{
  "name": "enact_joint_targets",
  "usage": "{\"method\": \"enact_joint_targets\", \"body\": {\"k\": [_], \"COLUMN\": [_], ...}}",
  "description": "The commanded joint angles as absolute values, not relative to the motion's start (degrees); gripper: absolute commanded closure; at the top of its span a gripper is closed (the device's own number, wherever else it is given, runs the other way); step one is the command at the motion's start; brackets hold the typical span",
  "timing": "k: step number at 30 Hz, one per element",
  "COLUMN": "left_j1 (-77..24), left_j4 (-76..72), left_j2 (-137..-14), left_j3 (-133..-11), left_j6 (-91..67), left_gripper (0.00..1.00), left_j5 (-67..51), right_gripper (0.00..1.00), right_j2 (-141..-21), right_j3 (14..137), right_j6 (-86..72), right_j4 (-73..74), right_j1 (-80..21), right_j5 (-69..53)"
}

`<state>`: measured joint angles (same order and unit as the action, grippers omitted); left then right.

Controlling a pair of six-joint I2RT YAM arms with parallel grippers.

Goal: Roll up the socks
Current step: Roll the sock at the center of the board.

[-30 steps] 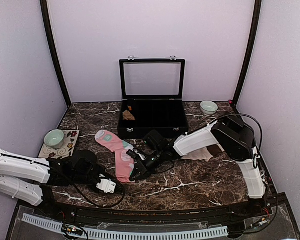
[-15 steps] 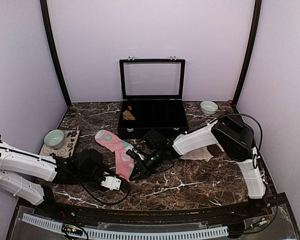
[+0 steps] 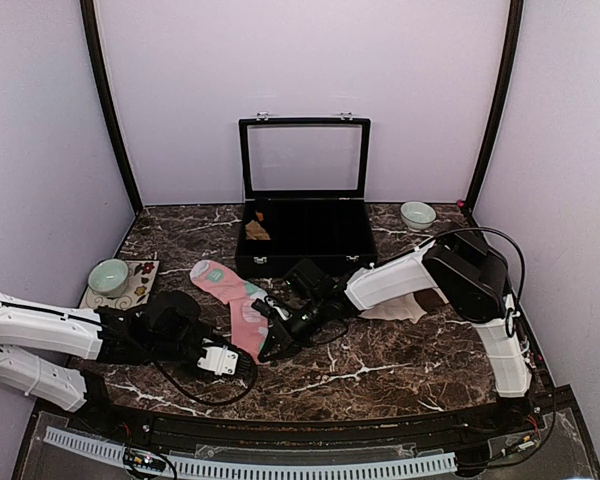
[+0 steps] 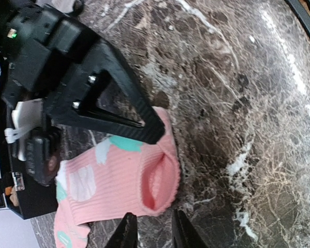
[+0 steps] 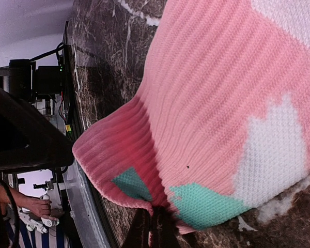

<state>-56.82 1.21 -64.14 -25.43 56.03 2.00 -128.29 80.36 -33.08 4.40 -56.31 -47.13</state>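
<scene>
The pink sock (image 3: 232,297) with mint and white patches lies flat left of centre, its cuff toward the front. My right gripper (image 3: 271,343) is shut on the cuff's side edge, and the pinched fabric (image 5: 196,206) shows just above its closed fingertips (image 5: 154,230). The left gripper (image 4: 154,235) hovers just short of the gaping cuff mouth (image 4: 156,181); its jaws stand slightly apart with only marble between them. In the top view the left gripper (image 3: 242,358) is at the sock's near end. The cream-beige sock (image 3: 395,310) lies partly hidden under the right arm.
A black display case (image 3: 305,240) with its lid raised stands at the back, a tan bundle (image 3: 257,230) in its left compartment. A green bowl (image 3: 108,276) sits on a patterned mat at the left. A small bowl (image 3: 417,214) is at the back right.
The left arm has barely moved, still by the sock's cuff, and its jaws have parted a little. The right gripper has kept its pinch in the same place.
</scene>
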Motion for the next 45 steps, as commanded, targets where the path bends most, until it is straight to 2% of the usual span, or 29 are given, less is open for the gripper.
{"method": "enact_joint_targets", "body": {"k": [1, 7, 15, 25, 31, 38, 45], "left_j1": [-57.0, -57.0, -57.0, -57.0, -56.1, -56.2, -56.2], "left_j4": [3.4, 0.3, -0.9, 1.0, 5.1, 5.4, 1.6], "left_j2": [-68.6, -73.9, -74.9, -71.7, -73.4, -75.6, -79.1], "left_j3": [-28.4, -29.3, -30.9, -28.5, -30.5, -32.1, -30.9], "left_j6": [55.0, 57.1, 56.2, 54.7, 53.1, 54.0, 57.2], "left_gripper": [0.73, 0.73, 0.76, 0.67, 0.66, 0.68, 0.71], "left_j5": [1.0, 3.1, 3.1, 5.5, 3.1, 0.1, 4.6], "right_gripper": [1.00, 1.00, 1.00, 1.00, 1.00, 1.00, 1.00], "right_j2": [-129.3, -128.9, -128.6, -128.3, -128.0, -128.2, -127.9], "right_j3": [80.9, 80.0, 79.0, 78.1, 77.6, 77.5, 77.1], "right_j6": [-32.8, -33.4, -33.9, -34.2, -34.2, -34.6, -34.3], "right_j4": [6.1, 4.5, 2.7, 1.5, 1.2, 0.4, 0.4], "right_j1": [-56.3, -56.3, -56.3, -56.3, -56.3, -56.3, -56.3], "right_j5": [-44.8, -44.8, -44.9, -45.2, -44.8, -44.8, -44.7]}}
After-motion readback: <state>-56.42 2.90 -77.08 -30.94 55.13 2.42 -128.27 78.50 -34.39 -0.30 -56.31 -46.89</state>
